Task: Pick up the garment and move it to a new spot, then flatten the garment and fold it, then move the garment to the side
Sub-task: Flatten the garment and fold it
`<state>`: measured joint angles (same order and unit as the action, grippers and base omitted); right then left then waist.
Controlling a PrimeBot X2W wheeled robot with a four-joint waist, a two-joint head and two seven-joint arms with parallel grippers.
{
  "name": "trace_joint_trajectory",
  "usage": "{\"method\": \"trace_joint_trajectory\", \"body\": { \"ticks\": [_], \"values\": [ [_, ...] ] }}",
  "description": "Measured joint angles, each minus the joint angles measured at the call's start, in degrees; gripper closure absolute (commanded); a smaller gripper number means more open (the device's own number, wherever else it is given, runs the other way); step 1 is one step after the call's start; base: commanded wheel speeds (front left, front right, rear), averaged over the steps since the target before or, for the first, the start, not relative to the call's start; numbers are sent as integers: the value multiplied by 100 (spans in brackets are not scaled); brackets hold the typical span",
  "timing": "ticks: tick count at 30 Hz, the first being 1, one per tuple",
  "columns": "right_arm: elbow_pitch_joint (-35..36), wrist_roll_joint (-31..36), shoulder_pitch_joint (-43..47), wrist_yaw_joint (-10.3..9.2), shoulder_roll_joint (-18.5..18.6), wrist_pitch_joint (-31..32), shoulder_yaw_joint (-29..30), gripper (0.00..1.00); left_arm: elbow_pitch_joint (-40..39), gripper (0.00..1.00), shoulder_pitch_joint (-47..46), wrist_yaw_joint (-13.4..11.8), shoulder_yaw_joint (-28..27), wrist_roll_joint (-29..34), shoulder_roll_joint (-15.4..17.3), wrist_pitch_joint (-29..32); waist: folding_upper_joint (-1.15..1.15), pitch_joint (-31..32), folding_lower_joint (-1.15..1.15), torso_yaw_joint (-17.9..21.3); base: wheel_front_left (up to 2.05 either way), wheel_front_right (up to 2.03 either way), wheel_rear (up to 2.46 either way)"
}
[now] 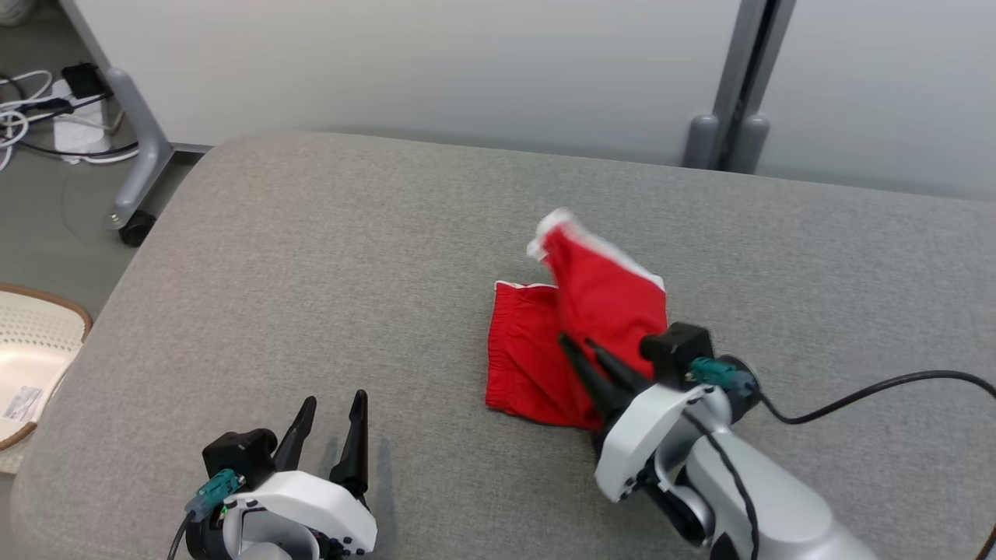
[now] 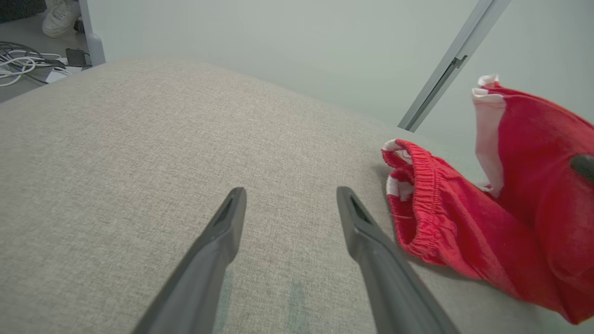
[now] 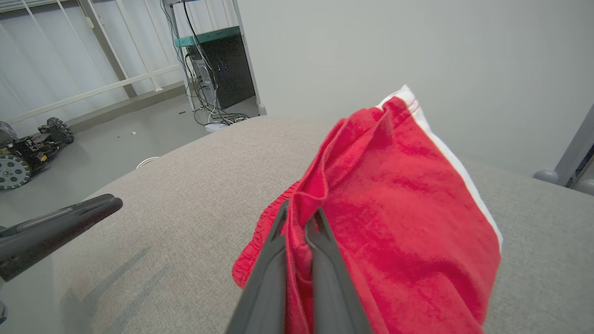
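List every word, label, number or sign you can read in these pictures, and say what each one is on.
Nothing here can be read as text.
The sticker inside the pale basket: its print is too small and blurred to read.
The red garment: no lettering or logo shows, just white trim.

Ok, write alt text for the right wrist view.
The right hand, shut, pinches a fold of a red garment with white trim, holding part of it up off a grey padded surface. One dark finger of the left hand juts in from the left edge. Cables lie on the floor beyond.
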<state>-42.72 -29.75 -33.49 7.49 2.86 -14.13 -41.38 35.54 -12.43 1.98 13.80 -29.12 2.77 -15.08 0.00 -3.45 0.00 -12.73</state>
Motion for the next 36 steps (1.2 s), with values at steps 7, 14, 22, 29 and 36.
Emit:
{"method": "trace_joint_trajectory", "body": {
  "ticks": [7,14,22,29,36],
  "values": [
    [166,-1033,65,1,-18,-22,-965,0,30,0,-32,-32,44,-71,2,0,0,-43,0,-136,0,0,0],
    [158,-936,39,0,-21,-76,-348,0,-107,0,-70,-89,-87,91,1,0,0,-39,0,81,0,0,0],
    [307,705,803,0,-8,-82,1712,0,-343,0,82,-122,-466,344,2,0,0,16,0,537,0,0,0],
    [666,1499,1605,0,-4,-85,3000,0,-469,0,222,-79,-635,619,-2,0,0,94,0,827,0,0,0],
    [942,1738,2148,0,-9,-85,3566,0,-525,0,502,-53,-775,823,1,-1,0,281,0,901,0,0,0]
  ]
}}
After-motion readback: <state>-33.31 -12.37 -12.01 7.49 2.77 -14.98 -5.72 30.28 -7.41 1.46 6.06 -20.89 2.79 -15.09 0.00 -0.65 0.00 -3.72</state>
